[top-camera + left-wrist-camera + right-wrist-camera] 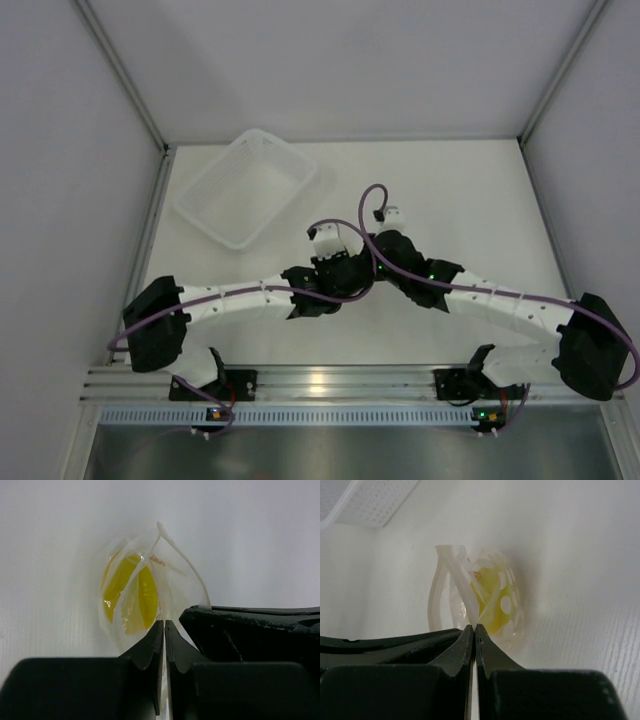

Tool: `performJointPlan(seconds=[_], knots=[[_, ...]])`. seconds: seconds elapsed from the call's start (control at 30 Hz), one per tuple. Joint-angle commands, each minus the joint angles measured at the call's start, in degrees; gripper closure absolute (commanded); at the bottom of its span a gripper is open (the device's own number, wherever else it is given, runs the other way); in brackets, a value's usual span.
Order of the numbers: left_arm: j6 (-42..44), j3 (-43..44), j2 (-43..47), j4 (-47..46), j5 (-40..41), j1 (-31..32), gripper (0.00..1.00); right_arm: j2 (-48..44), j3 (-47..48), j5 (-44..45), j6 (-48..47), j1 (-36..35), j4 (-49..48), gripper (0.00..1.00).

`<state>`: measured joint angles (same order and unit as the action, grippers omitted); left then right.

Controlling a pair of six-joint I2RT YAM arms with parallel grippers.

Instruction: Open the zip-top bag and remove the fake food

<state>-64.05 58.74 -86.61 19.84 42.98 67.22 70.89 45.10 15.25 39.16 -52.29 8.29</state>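
Progress looks to me near the middle: the bag (pixel 150 580) is held on two sides and its mouth seems partly pulled apart, but the food (pixel 127 587) is not yet out. The left gripper (pixel 164 626) has its fingers pressed together on the lower edge of the bag, with only thin film between them. The right gripper (pixel 475 629) is closed in the same way, on the white zip strip (pixel 436 590) as far as I can judge. The bag sits between the two grippers, over the middle of the table (pixel 470 200); whether it rests on the table I cannot tell. What is left for you is to widen the mouth and then take the food out.

From the top view you get only the layout. The two arms meet at the centre, and the tray (pixel 245 185) lies at about 10 o'clock from them, well apart. The bag is hidden under the wrists there.

In the left wrist view the yellow food shows clearly at 11 o'clock from the fingertips. The right gripper comes in at 3 o'clock, touching the end of the strip.

Both wrist views show the strips bowed apart, so the open mouth reads better there. The right one also shows a corner of the tray at 11 o'clock.
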Motion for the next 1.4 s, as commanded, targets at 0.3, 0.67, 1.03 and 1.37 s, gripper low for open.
performJointPlan(seconds=[0.3, 0.67, 1.03, 1.37], knots=[[0.2, 1.8, -2.6, -0.3, -1.5, -1.7, 0.99, -3.7, -2.6, 7.7, 5.1, -3.7, -7.3, 1.00], [0.3, 4.1, -8.0, -0.7, -4.0, -4.6, 0.96, -6.0, -5.6, 6.5, 7.2, -3.9, -10.2, 1.00], [2.4, 7.8, -11.0, -0.4, -3.0, -5.3, 0.84, -6.2, -9.2, 5.1, 7.1, -3.7, -10.8, 1.00], [2.3, 6.5, -13.1, -0.3, -5.5, -6.4, 0.77, -7.1, -10.6, 5.0, 6.7, -3.6, -11.4, 1.00]])
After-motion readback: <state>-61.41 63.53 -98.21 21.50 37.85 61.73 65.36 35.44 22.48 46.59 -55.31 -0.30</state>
